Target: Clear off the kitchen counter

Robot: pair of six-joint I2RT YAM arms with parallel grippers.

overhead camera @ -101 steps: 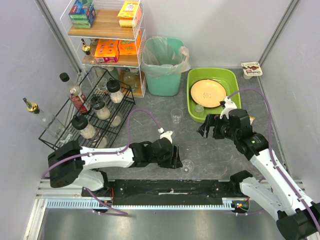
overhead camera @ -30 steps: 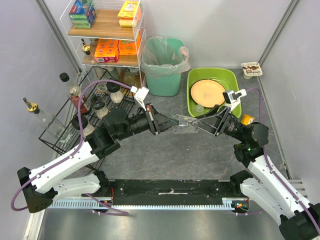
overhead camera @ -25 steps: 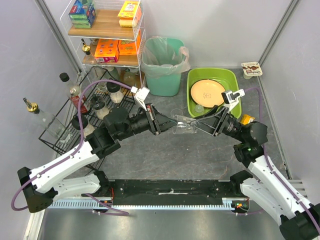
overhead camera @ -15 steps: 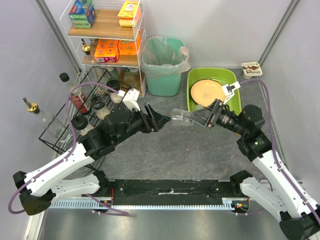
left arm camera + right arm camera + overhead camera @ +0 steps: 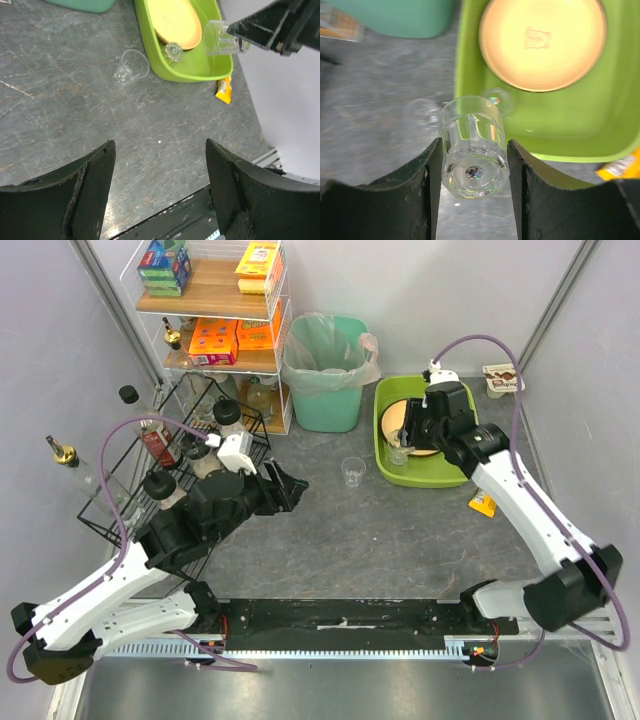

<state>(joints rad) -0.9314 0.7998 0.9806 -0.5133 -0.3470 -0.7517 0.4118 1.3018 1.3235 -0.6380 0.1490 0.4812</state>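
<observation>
Half a second ago the right gripper [image 5: 475, 146] carried the glass [image 5: 472, 172] over bare stone to the left of the green tub [image 5: 442, 481]. Now it has swung across, and the glass hangs over the tub's near left corner. A second ago both grippers met at that glass. Since then the left gripper [image 5: 159, 167] has let go and drawn well away to the left of the tub. Its two matte black fingers stand wide apart with nothing between them. The right gripper's fingers are clamped on the glass from both sides, with its thick base toward the wrist and its mouth pointing away.

The glass is clear, heavy-walled and faceted, with a round base. The tub is glossy lime plastic, a rounded rectangle with sloping walls. In it lies a round pale-yellow plate [image 5: 177, 22], smooth and shallow. Beside the plate, by the tub's left wall, is a little glass [image 5: 173, 50]. A thin clear cup [image 5: 352, 471] sits on the counter [image 5: 400, 545] just left of the tub, in the same spot as before. A flat yellow packet [image 5: 483, 503] lies just off the tub's near right corner. The counter is the dark grey, stone-veined slab under the tub, spreading from it in every direction to the walls and the arm bases.
</observation>
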